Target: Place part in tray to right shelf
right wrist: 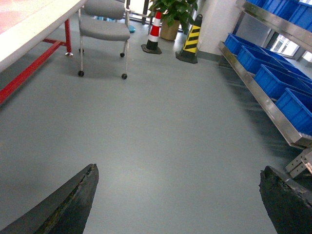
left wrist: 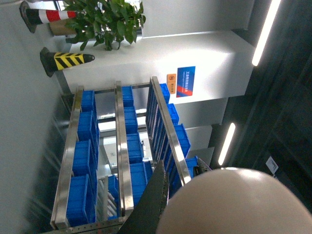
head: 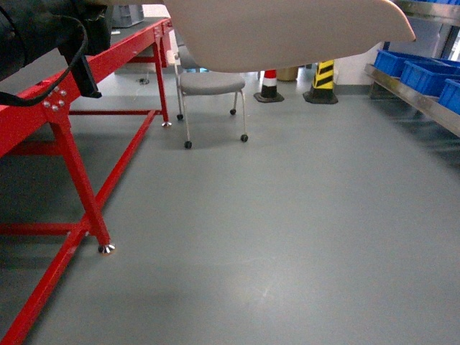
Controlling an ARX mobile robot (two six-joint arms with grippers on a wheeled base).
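The beige tray hangs high across the top of the head view, showing only its underside. In the left wrist view its rounded beige body fills the lower right, and my left gripper is shut on it, one dark finger lying against its edge. The part is out of view. The right shelf runs along the right wall; its steel rails carry blue crates. My right gripper is open over bare floor, holding nothing, with the shelf rail to its right.
A red-framed table stands at the left. A grey wheeled chair sits beyond it. A red-white cone and a yellow-black cone stand at the back beside a potted plant. Blue crates fill the shelf.
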